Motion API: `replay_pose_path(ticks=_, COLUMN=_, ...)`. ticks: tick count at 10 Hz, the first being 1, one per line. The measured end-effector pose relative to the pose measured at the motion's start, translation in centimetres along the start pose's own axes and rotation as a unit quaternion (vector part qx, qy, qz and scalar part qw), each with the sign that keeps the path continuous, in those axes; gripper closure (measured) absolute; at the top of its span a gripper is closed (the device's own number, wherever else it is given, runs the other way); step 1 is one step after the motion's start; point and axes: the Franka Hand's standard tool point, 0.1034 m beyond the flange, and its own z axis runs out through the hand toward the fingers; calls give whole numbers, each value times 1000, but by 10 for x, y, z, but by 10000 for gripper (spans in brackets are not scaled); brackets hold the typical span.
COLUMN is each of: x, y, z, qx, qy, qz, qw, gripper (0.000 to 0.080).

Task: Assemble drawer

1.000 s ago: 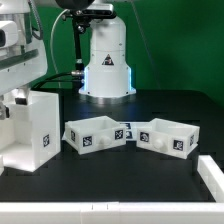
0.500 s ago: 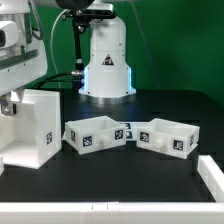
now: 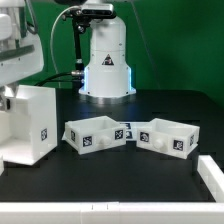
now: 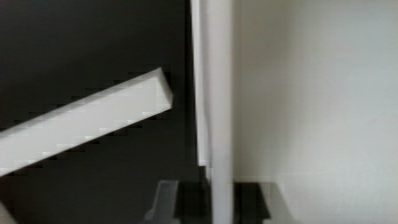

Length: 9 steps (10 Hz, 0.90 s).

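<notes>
The drawer's large white shell (image 3: 35, 125) stands at the exterior view's left, one tag on its side. My gripper (image 3: 8, 98) is at its far left top edge, mostly cut off by the frame. In the wrist view my gripper (image 4: 217, 205) straddles a thin white wall of the shell (image 4: 214, 90), with a dark pad pressed on each side, shut on it. Two shallow tagged trays lie on the black table: one in the middle (image 3: 95, 133) and one to its right (image 3: 168, 136). Their knobs show.
The arm's white base (image 3: 105, 60) stands behind the trays. A white bar (image 3: 210, 172) lies at the front right and a white strip (image 3: 100, 212) runs along the front edge. A white strip (image 4: 80, 125) crosses the black table in the wrist view.
The shell has shifted up and toward the exterior view's left with my gripper on it. The two trays have not moved.
</notes>
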Motion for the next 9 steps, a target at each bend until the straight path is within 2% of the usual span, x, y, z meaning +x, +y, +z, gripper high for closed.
replay_pose_path(ticks=1, x=8, y=4, z=-17, qx=-11, qy=-12, qz=64, qw=998, gripper=765)
replay_pose_path(ticks=2, x=24, y=7, z=-34, qx=-18, qy=-32, qz=119, qw=992, gripper=765)
replay_pose_path(ticks=4, x=68, y=8, z=-50, qx=-20, qy=-42, qz=200, qw=979, gripper=765)
replay_pose_path(ticks=5, x=92, y=12, z=-61, qx=-28, qy=-38, qz=235, qw=971, gripper=765)
replay_pose_path(ticks=6, x=120, y=13, z=-65, qx=-37, qy=-31, qz=273, qw=961, gripper=765)
replay_pose_path(ticks=7, x=150, y=13, z=-65, qx=-42, qy=-26, qz=299, qw=953, gripper=765)
replay_pose_path(ticks=8, x=173, y=16, z=-61, qx=-45, qy=-23, qz=309, qw=950, gripper=765)
replay_pose_path(ticks=9, x=182, y=14, z=-52, qx=-42, qy=-24, qz=304, qw=951, gripper=765)
